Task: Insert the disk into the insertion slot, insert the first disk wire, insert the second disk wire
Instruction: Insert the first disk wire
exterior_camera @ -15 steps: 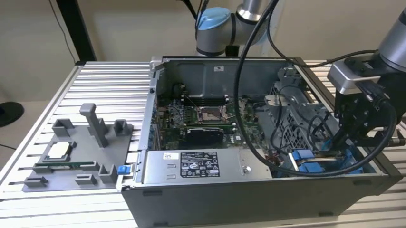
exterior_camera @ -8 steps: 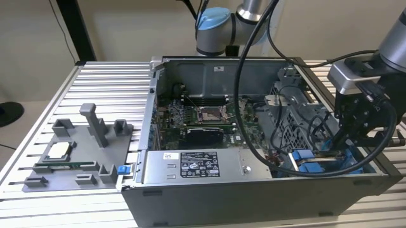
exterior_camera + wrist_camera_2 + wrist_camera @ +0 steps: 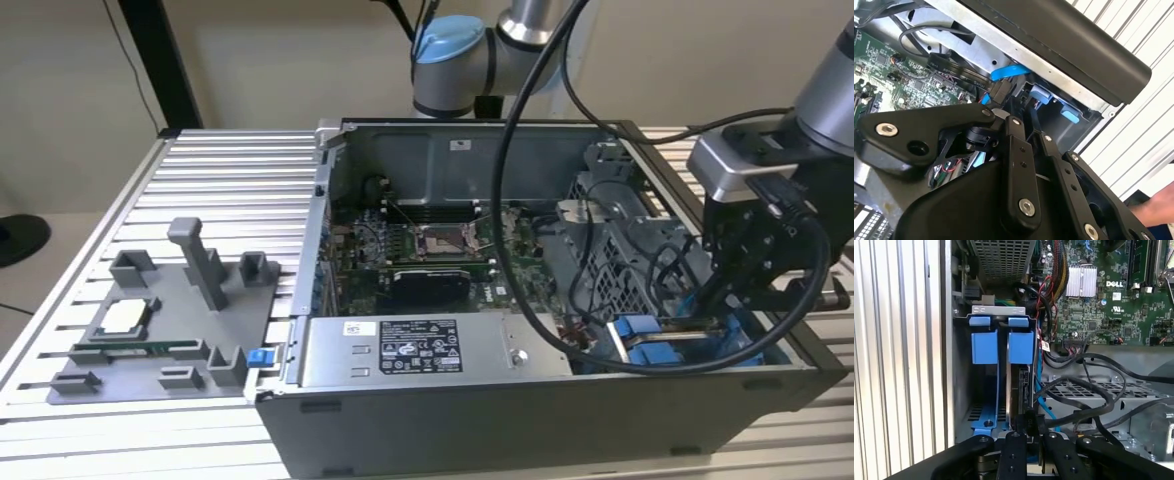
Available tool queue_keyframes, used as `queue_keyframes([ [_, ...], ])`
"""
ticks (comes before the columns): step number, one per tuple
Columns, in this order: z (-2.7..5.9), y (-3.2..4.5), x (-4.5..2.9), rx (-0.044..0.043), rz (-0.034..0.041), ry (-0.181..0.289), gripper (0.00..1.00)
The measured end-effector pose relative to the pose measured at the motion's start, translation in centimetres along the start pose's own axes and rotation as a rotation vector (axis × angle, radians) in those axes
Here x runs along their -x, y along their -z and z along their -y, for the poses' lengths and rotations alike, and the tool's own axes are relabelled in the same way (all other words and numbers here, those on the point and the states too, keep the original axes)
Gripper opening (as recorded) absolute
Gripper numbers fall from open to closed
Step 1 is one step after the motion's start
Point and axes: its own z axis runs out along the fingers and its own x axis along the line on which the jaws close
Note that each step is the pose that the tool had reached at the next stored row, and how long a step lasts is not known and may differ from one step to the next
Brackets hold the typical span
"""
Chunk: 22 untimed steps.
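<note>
**Disk seated in slot, claw on black-wire plug**

Disk point(image 3: 1022, 385) stands on edge inside insertion slot point(image 3: 998, 310). 1 of 2 blue tabs point(image 3: 1020, 342) caps it in the first wrist view. The bay next to it, under the other tab, looks open down to its blue rail point(image 3: 986, 422).

Claw point(image 3: 1031, 434) sits right at the disk's near end. Its fingers point(image 3: 1015, 450) are drawn close together, pinching a black plug point(image 3: 1029, 421). In the second wrist view that plug point(image 3: 1001, 91) carries a flat black wire point(image 3: 1011, 71). Can't tell if the plug is fully home in the disk. Black cables point(image 3: 1094, 390) loop over the perforated cage beside the slot.

In the exterior view the slot is lower right of frame, in a corner of the open PC case point(image 3: 534, 420), w/ the arm point(image 3: 827, 90) reaching down into it. Grey labelled PSU box point(image 3: 414, 350) lies along the case's front edge, bottom centre. Motherboard point(image 3: 427, 255) is mid-frame. The case stands on a slatted desk point(image 3: 227, 180). A grey fixture tray point(image 3: 174, 320) w/ small parts sits at the exterior view's left.
</note>
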Motion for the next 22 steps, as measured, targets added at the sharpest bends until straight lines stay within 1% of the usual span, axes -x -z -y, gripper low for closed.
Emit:
queue_keyframes([
  [2,0.00,-0.12,-0.01,-0.0005,0.0093,0.000,0.00],
  [4,0.00,-0.19,-0.07,-0.0005,0.0154,-0.001,0.00],
  [8,0.01,-0.23,-0.45,-0.0005,0.0166,-0.001,0.00],
  [9,0.02,-0.30,-0.50,-0.0004,0.0179,-0.001,0.00],
  [10,0.02,-0.35,-0.51,-0.0005,0.0228,-0.001,0.00],
  [12,0.02,-0.42,-0.62,-0.0003,0.0400,-0.002,0.00],
  [13,0.03,-0.43,-0.74,-0.0002,0.0455,-0.002,0.00],
  [19,0.02,-0.61,-1.12,0.0000,0.0702,-0.004,0.00],
  [22,0.03,-0.66,-1.38,0.0000,0.0751,-0.004,0.00],
])
